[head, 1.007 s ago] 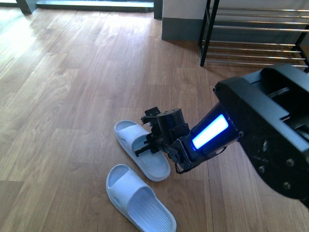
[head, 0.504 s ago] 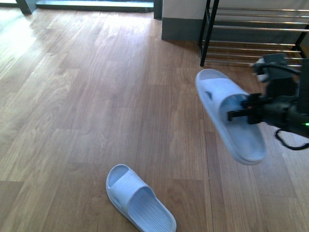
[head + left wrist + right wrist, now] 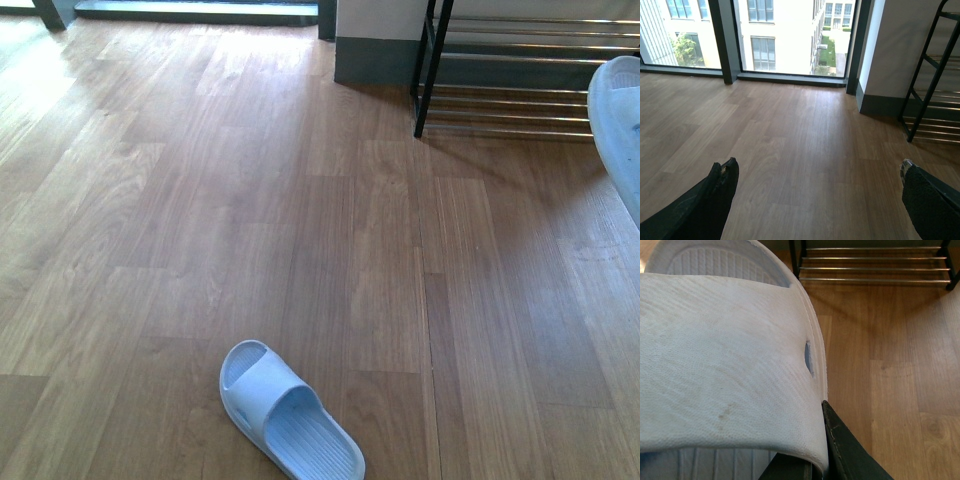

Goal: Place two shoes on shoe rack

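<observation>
wood floor [image 3: 200, 200], tall windows [image 3: 790, 35]

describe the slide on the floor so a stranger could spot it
From the black-framed shoe rack at the far right, come back across the wooden floor toward the camera. The light blue slide lies flat on the nearest boards; its twin is raised, far right.

Floor [image 3: 300, 200] runs open to rack [image 3: 520, 90] — slide [image 3: 290, 420] aside.
</observation>
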Available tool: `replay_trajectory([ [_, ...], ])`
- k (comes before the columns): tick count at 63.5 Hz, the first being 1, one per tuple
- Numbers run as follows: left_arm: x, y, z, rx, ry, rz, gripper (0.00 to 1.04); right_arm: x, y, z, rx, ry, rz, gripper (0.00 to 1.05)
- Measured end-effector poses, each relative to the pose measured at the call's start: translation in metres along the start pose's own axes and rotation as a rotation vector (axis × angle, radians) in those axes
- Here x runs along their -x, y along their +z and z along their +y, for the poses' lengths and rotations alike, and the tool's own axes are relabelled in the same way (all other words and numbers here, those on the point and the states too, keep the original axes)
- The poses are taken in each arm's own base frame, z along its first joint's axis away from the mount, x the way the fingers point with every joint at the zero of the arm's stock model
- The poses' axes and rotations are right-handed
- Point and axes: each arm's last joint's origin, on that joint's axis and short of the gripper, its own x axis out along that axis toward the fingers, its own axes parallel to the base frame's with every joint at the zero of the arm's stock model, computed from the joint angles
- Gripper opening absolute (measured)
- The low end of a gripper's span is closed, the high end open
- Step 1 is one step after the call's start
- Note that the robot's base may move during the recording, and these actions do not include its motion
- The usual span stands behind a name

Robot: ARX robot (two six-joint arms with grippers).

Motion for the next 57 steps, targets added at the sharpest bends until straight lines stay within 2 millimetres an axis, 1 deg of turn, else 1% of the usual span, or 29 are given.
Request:
replay_trajectory([
  [57,0.0,0.0001,-0.0001,0.0,-0.002,0.0,0.95,0.0014,0.0004,0.0002,0.001,0.005,-0.006,0.02],
])
